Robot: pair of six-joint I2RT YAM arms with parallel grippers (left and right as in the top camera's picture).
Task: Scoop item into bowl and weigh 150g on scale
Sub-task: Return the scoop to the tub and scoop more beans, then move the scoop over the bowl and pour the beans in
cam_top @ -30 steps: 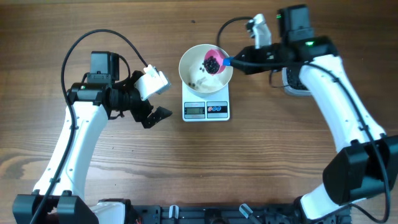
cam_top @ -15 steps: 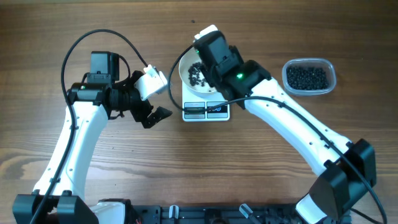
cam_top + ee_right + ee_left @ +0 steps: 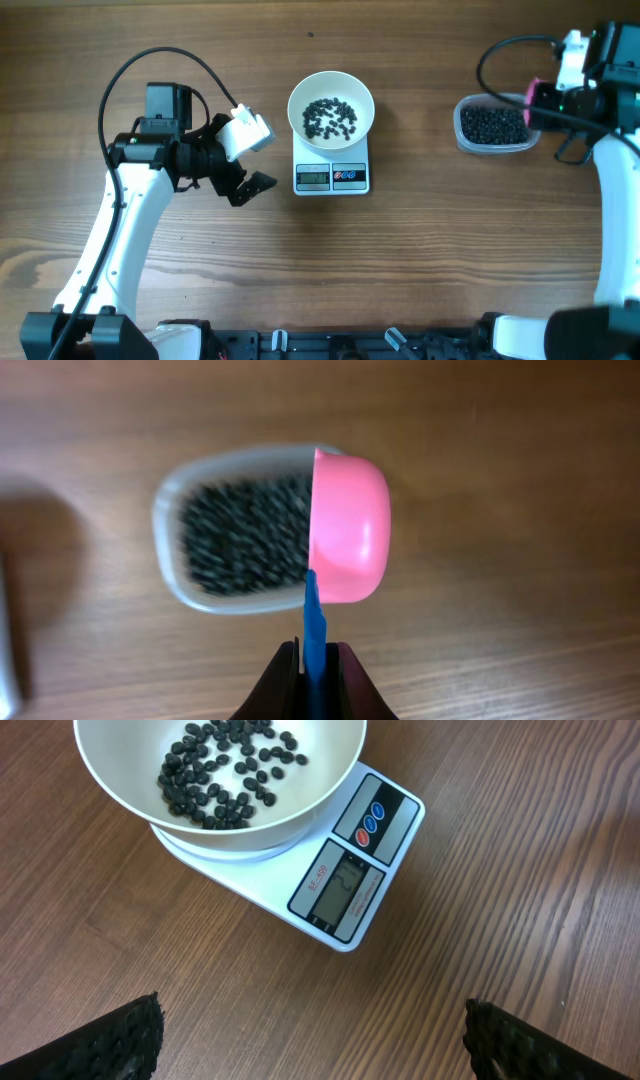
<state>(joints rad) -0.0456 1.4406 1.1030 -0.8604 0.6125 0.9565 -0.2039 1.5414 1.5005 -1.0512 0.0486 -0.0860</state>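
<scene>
Wooden table (image 3: 400,260): bowl (image 3: 296,100) on scale (image 3: 331,178) holds black beans (image 3: 330,117); tub (image 3: 460,130) full.

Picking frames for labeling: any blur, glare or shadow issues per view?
Overhead: sharp, evenly lit, no glare. Left wrist: bowl and scale crisp, display digits unreadable. Right wrist: tub and beans smeared by blur, pink scoop sharper, soft highlight on it.

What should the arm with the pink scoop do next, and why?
Probably dip the pink scoop into the clear tub for more beans: the right gripper holds it on its side at the tub's edge, and the bowl on the scale has only a sparse layer.
</scene>
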